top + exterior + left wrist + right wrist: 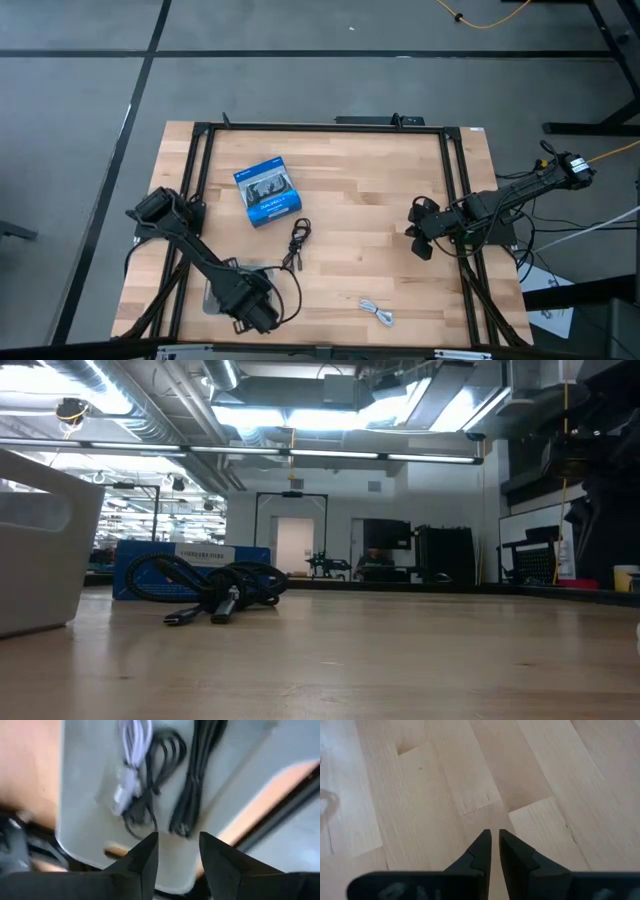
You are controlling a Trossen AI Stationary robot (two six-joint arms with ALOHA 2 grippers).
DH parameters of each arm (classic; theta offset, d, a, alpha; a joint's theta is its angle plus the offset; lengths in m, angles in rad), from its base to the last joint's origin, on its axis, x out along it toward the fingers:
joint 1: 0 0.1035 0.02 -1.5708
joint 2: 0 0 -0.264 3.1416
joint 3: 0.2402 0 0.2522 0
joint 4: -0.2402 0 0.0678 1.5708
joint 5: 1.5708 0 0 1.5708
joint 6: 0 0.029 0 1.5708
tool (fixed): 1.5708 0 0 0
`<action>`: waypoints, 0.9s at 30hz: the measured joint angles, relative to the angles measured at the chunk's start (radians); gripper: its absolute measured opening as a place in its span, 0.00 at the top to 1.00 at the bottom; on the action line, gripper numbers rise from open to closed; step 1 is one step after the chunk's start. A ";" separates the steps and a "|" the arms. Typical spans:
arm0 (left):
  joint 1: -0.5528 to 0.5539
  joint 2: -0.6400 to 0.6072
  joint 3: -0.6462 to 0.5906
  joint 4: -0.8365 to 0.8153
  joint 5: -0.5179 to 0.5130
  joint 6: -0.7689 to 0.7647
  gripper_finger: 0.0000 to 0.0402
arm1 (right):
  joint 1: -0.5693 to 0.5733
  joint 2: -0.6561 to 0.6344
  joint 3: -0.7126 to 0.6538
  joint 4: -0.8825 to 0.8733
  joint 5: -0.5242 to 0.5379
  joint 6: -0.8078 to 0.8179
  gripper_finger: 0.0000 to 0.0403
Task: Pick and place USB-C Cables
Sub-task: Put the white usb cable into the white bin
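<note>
A black cable bundle (215,588) lies before the blue box (190,568), beside a white bin (45,550).

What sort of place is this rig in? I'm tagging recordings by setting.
Probably an industrial lab or workshop: a wooden table on a grey concrete floor, exposed ceiling ducts with strip lights, and equipment racks in the room behind.

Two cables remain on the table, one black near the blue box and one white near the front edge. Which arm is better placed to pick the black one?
Probably left. The left claw hangs open above the pale plastic bin, nearer the black coiled cable than the right claw waiting at the right table edge.
</note>
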 joint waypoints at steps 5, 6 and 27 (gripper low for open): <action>0.057 -0.004 0.055 -0.005 0.178 -0.055 0.67 | 0.000 0.000 0.000 -0.001 0.000 -0.001 0.90; 0.071 -0.004 0.082 -0.003 0.174 -0.054 0.67 | 0.000 0.000 0.000 -0.001 0.000 -0.001 0.90; 0.301 0.006 0.300 0.467 -0.702 0.654 0.67 | 0.000 0.000 0.000 0.161 -0.241 -0.244 0.90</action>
